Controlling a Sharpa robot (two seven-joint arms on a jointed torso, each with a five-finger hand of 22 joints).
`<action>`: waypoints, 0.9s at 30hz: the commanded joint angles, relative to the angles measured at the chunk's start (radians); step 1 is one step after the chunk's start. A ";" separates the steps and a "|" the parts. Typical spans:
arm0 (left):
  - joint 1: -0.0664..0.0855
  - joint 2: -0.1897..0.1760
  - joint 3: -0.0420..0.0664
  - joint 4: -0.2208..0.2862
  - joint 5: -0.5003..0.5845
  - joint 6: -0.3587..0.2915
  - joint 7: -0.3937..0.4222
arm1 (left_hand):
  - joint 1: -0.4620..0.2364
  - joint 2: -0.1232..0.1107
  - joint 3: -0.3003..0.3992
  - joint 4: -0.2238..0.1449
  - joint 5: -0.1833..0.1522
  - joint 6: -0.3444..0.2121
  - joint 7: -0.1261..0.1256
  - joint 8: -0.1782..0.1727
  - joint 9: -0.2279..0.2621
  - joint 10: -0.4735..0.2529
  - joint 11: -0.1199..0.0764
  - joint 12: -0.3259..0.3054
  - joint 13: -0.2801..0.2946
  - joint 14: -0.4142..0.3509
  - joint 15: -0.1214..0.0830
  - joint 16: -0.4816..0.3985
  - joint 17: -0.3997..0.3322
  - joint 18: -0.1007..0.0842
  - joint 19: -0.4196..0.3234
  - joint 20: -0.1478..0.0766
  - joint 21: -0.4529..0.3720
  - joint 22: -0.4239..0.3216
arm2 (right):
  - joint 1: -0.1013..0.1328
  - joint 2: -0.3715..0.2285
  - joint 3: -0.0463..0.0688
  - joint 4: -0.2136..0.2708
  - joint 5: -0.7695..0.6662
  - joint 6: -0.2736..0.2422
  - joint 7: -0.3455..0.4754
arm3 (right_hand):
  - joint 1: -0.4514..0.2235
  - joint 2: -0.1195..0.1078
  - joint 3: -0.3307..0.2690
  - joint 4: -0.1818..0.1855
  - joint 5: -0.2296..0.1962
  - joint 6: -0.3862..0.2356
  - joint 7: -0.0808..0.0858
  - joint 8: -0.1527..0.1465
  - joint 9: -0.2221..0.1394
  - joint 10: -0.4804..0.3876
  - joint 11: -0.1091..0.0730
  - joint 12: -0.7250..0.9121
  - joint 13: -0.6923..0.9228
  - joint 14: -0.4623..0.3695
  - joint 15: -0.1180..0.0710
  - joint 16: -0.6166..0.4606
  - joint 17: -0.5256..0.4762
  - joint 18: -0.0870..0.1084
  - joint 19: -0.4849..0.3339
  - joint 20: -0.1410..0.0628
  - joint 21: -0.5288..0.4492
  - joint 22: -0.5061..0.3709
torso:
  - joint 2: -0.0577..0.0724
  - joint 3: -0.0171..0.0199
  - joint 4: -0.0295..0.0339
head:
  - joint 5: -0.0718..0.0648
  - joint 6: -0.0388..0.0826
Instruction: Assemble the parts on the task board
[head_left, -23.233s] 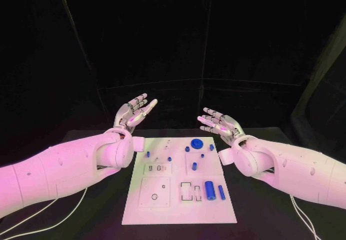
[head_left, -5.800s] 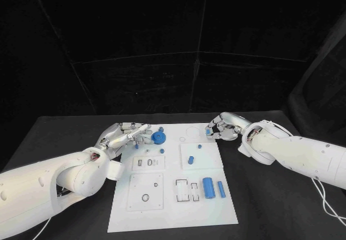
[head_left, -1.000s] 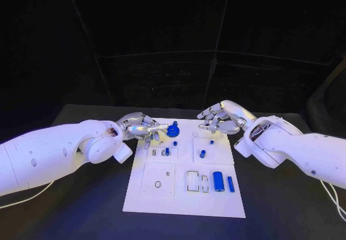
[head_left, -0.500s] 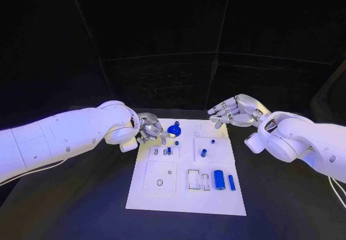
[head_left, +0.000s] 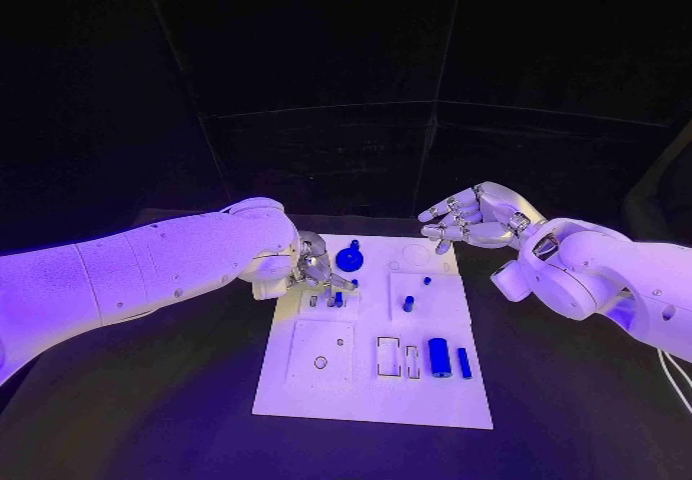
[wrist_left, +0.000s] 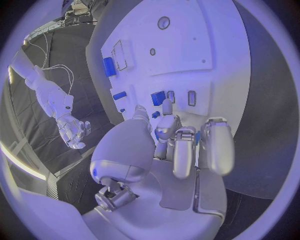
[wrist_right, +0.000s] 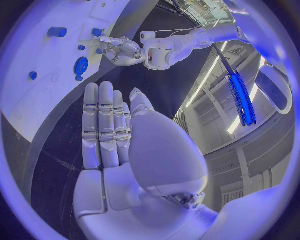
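Task board (head_left: 378, 385) lies flat at the middle of the black table (head_left: 130, 400), long axis running away from the robot.

Left hand (head_left: 307, 268) sits low over the board's far left part, fingers curled downward, tips just above or on the white surface beside a small blue part (head_left: 336, 298) standing in a recessed panel. The left wrist view shows the fingers (wrist_left: 177, 150) bunched near that same blue part (wrist_left: 158, 97) (contact or grip cannot be told; a glint of blue sits between the fingers).

Right hand (head_left: 473, 222) hovers above the board's far right corner, clear of it, palm facing inward. In the right wrist view its fingers (wrist_right: 106, 125) lie straight and side by side; nothing held.

Parts on the board: blue gear (head_left: 349, 260) at the far end near the left hand; small peg (head_left: 408, 303) mid-board; large blue cylinder (head_left: 438, 358) and a thinner blue rod (head_left: 463, 362) side by side near the right edge.
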 joint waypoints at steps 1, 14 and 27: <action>0.003 0.016 -0.001 -0.013 -0.032 0.060 -0.045 | 0.001 0.013 -0.005 0.000 -0.005 -0.007 0.001 0.006 0.004 0.003 -0.001 0.004 0.001 0.104 -0.008 0.003 0.263 -0.010 0.007 0.003 0.007 0.001 | 0.003 0.002 0.000 0.001 0.001 -0.028 0.014 | -0.008 -0.001 -0.010 0.000 0.009 -0.003 -0.002 -0.003 -0.001 0.005 0.000 0.006 0.006 0.007 0.001 0.005 0.006 0.003 0.007 0.000 0.006 0.002 | 0.002 -0.0012 -0.0010 | 0.002 -0.005; 0.003 0.051 -0.002 -0.038 -0.047 0.104 -0.064 | 0.025 0.024 -0.007 -0.004 -0.004 -0.024 0.002 0.022 0.025 -0.004 0.000 0.000 -0.002 0.104 -0.008 0.003 0.263 -0.010 0.008 0.003 0.008 0.005 | 0.003 0.008 0.000 -0.003 -0.020 -0.025 -0.001 | -0.011 0.003 -0.016 -0.003 0.019 -0.010 0.000 -0.004 -0.001 -0.010 0.003 0.015 0.020 -0.004 0.003 0.008 0.019 0.002 0.004 0.000 0.004 0.001 | 0.001 -0.0014 0.0012 | 0.000 -0.013; 0.003 0.061 -0.002 -0.037 -0.051 0.097 -0.061 | 0.090 0.047 0.031 -0.016 -0.003 -0.046 0.002 0.048 0.059 -0.005 0.001 0.000 0.001 0.104 -0.007 0.003 0.263 -0.011 0.008 0.004 0.012 0.013 | 0.003 0.019 0.000 -0.017 -0.026 -0.022 -0.009 | -0.010 0.007 -0.018 -0.006 0.023 -0.015 0.002 -0.004 -0.001 -0.023 0.005 0.021 0.030 -0.013 0.005 0.009 0.028 0.001 0.000 0.002 0.000 0.000 | 0.001 -0.0012 0.0022 | -0.003 -0.019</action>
